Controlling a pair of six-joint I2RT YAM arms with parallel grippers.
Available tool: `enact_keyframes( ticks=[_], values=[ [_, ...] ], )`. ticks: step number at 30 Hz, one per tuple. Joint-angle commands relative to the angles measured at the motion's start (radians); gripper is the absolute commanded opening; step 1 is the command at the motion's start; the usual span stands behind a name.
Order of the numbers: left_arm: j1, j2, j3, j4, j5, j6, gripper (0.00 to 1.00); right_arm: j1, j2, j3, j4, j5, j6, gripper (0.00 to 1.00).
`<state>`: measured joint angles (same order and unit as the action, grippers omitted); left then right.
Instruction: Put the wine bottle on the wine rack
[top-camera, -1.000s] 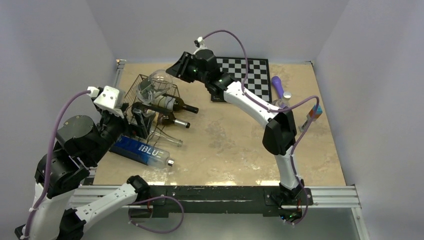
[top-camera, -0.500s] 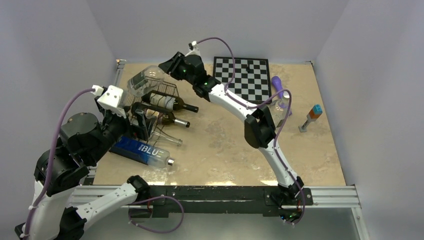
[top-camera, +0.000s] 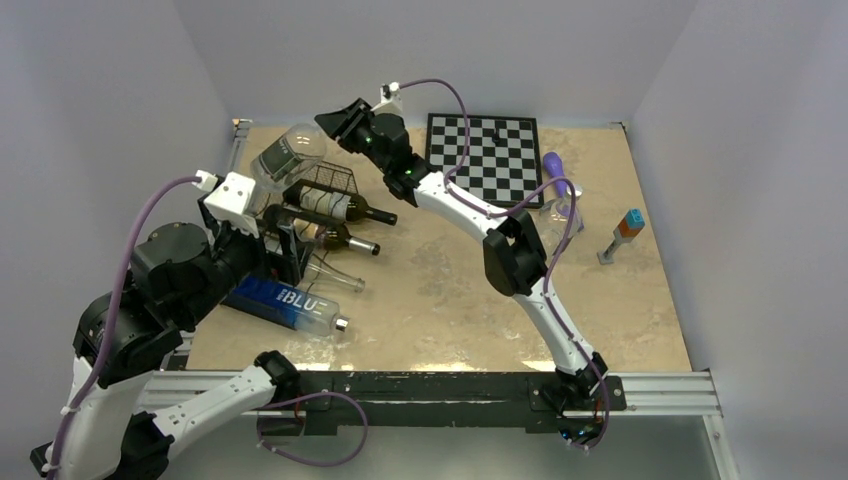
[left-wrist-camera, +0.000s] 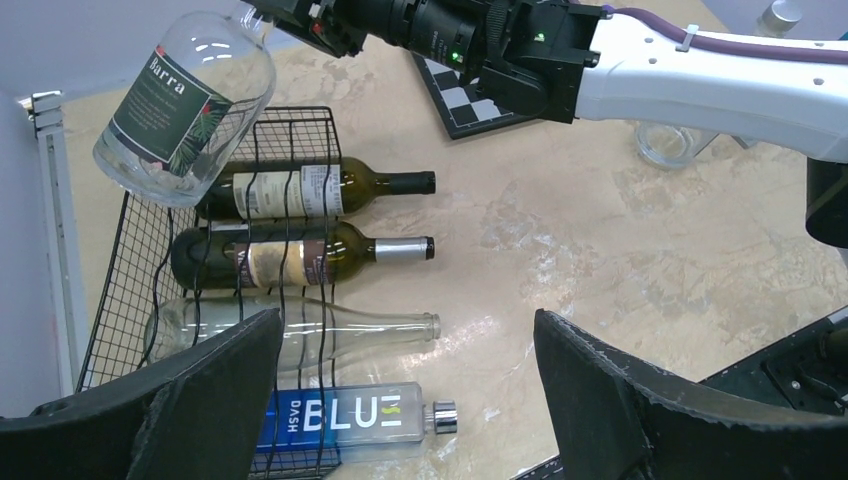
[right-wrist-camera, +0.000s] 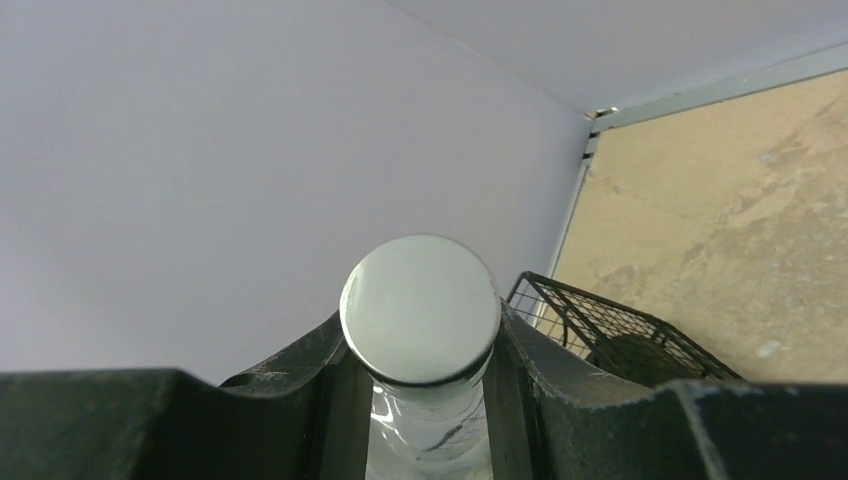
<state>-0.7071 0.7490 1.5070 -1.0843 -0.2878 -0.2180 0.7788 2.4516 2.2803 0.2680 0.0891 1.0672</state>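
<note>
Left wrist view: seeing wine bottle (left-wrist-camera: 185, 105) as clear glass with dark green "Barra" label and silver cap, tilted in mid-air over far end of wine rack (left-wrist-camera: 118, 270). Gripped at neck just under cap by right end effector (right-wrist-camera: 420, 400), partly closed. Nothing in left end effector (left-wrist-camera: 407, 320), spread fully wide.

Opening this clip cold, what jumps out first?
A clear Barra-labelled bottle hangs tilted in the air over the far end of the black wire rack, pinched at the neck by the right tool. On the rack, two dark wine bottles lie side by side, while the left tool gapes open nearby.
</note>
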Motion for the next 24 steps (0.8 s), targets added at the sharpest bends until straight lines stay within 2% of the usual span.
enact_keyframes(
  ticks=[1,10,18,24],
  values=[
    [0.003,0.019,-0.009,0.013,0.01,-0.009,0.99,0.003,-0.094,0.053,0.338,0.023,0.138,0.0],
    [0.003,0.031,-0.02,0.024,0.007,-0.005,0.99,0.007,-0.072,0.034,0.338,0.007,0.146,0.0],
    [0.003,0.053,-0.048,0.051,0.001,0.014,0.99,0.024,-0.064,-0.094,0.327,-0.082,0.177,0.0],
    [0.002,0.081,-0.055,0.071,-0.001,0.015,0.99,0.036,-0.058,-0.159,0.338,-0.086,0.217,0.0]
  ],
)
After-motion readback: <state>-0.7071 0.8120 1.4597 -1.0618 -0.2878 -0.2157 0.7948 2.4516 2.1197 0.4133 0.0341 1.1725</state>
